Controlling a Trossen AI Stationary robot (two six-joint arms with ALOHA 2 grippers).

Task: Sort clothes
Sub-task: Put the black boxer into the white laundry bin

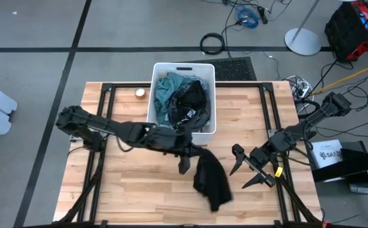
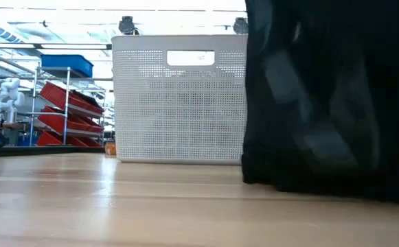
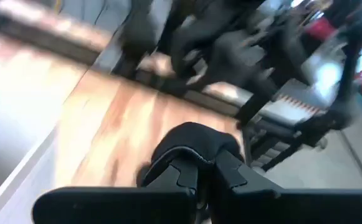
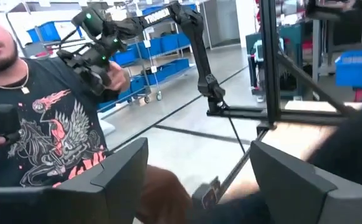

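Note:
A white perforated bin (image 1: pixel 159 69) stands at the table's far middle, with teal (image 1: pixel 168 88) and black clothes (image 1: pixel 193 98) inside. It shows in the low view too as the bin (image 2: pixel 178 103). Just in front of it my left gripper (image 1: pixel 190 152) is shut on a black garment (image 1: pixel 212 180), which fills the right of the low view as a dark hanging mass (image 2: pixel 323 103). At the right, my right gripper (image 1: pixel 244 170) stands open beside the garment with nothing between its fingers (image 4: pixel 124 174). My left gripper pinches a bunched upper part of the black garment (image 3: pixel 196 140) between its two fingers, coming from the table's left and slanting a little downward. The cloth hangs below and spreads toward the near edge. Its lower end (image 2: pixel 309 185) hangs above the tabletop.
A small round object (image 1: pixel 140 93) lies on the table left of the bin. Bare wood (image 1: pixel 133 183) stretches over the near left. A person (image 4: pixel 37 124) holding a control arm stands beyond the table's near edge. Cables and a red case lie on the floor behind.

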